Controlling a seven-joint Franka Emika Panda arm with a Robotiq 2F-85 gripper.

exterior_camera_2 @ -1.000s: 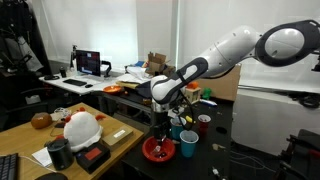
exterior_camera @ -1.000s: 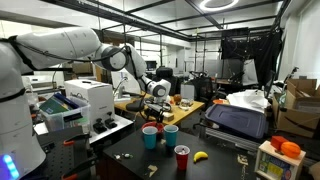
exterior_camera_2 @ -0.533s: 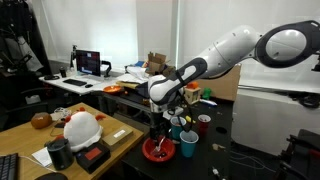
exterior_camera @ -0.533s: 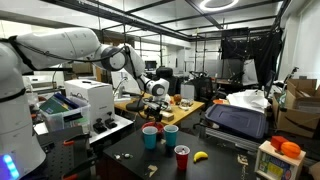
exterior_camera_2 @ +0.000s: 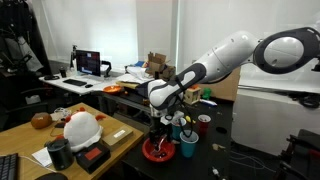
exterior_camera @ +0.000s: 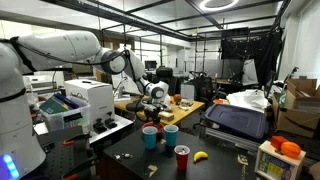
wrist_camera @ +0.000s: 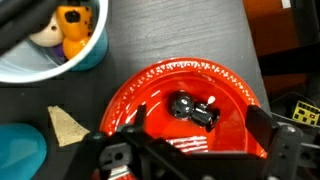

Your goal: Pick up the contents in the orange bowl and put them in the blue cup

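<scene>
Your gripper (wrist_camera: 200, 120) hangs spread wide above the orange bowl (wrist_camera: 228, 84). Straddle the small dark piece (wrist_camera: 192, 108) squarely, then descend gently.

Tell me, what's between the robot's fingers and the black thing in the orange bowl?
Nothing. In the wrist view, only bare orange bowl shows between the open fingers and the black thing.

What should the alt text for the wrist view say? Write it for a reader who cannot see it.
An open gripper hovers over an orange bowl holding a small black object on a dark table. A pale cup with yellow and white items sits at upper left; a teal object at lower left.
</scene>
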